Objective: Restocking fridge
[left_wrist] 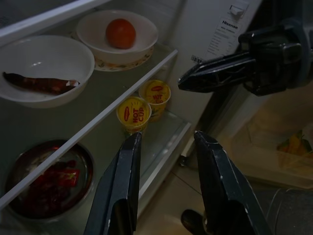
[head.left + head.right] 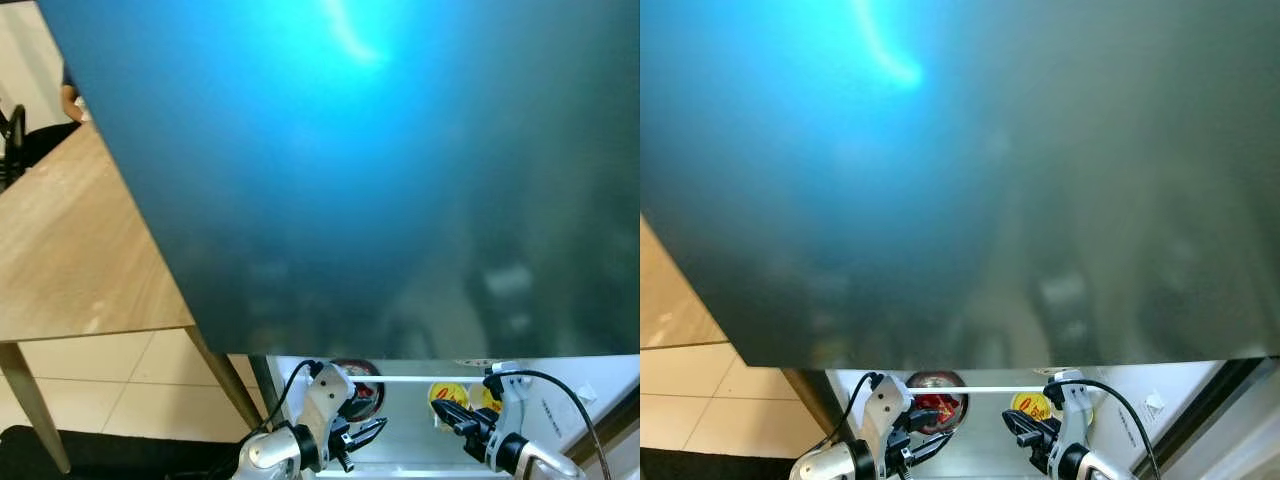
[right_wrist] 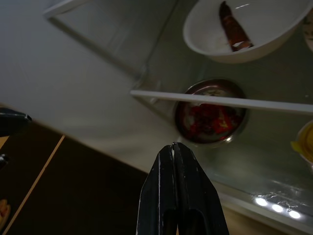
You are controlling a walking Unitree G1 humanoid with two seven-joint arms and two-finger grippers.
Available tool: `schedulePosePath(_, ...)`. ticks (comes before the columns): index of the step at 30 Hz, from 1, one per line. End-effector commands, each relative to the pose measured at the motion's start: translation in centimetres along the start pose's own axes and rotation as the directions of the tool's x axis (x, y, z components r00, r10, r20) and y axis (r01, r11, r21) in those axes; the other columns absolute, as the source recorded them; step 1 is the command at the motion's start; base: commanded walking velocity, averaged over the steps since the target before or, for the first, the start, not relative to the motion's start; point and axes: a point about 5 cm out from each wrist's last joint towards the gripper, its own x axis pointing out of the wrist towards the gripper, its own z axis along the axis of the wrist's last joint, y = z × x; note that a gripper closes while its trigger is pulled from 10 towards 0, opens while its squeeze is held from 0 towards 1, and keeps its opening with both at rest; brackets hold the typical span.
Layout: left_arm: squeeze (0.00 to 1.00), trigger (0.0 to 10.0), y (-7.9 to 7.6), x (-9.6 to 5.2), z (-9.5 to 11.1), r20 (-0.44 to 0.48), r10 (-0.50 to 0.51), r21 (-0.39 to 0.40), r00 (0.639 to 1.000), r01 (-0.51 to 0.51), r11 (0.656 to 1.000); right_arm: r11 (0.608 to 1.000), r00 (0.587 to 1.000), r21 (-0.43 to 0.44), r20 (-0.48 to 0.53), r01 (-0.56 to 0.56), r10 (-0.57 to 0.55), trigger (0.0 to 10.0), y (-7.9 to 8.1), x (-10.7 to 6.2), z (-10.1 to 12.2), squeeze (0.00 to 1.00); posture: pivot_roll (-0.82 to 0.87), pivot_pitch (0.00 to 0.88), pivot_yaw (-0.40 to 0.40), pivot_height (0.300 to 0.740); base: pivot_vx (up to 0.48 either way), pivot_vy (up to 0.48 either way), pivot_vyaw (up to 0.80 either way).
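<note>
Claws face the open fridge [image 1: 205, 29]: left claw [image 1: 166, 142] spread wide, right claw [image 3: 174, 147] pinched closed, both empty.

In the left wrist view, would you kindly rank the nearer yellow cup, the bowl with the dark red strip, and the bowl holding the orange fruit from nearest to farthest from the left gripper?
From the left gripper:
1. Nearer yellow cup, on the lower shelf just beyond the fingertips.
2. Bowl with the dark red strip, on the upper glass shelf.
3. Bowl holding the orange fruit, farther back on that shelf.
</note>
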Motion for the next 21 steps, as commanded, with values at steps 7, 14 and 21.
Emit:
schedulePosePath(7,0.00,10.0,0.0,-0.8,-1.9,-0.092,0.040,-0.019,0.995,-0.042,0.999,0.999,0.999,0.028,-0.005,-0.032,0.032,10.0,0.1,-0.4,-0.7,0.00,-0.07,0.000,0.040,0.727,0.000,0.000,0.00)
schedulePosePath(14,0.00,10.0,0.8,-2.6,-4.3,-0.213,0.132,-0.045,0.968,-0.144,0.989,0.999,0.999,0.031,-0.025,-0.039,0.040,10.0,0.3,-0.5,-1.2,0.00,-0.07,0.000,0.038,0.740,0.000,0.000,0.00)
schedulePosePath(21,0.00,10.0,1.6,-5.4,-7.1,-0.338,0.263,-0.113,0.904,-0.317,0.942,0.999,0.998,0.037,-0.063,-0.016,0.018,10.0,0.2,-0.8,-2.1,0.00,-0.07,0.000,0.037,0.740,0.000,0.000,0.00)
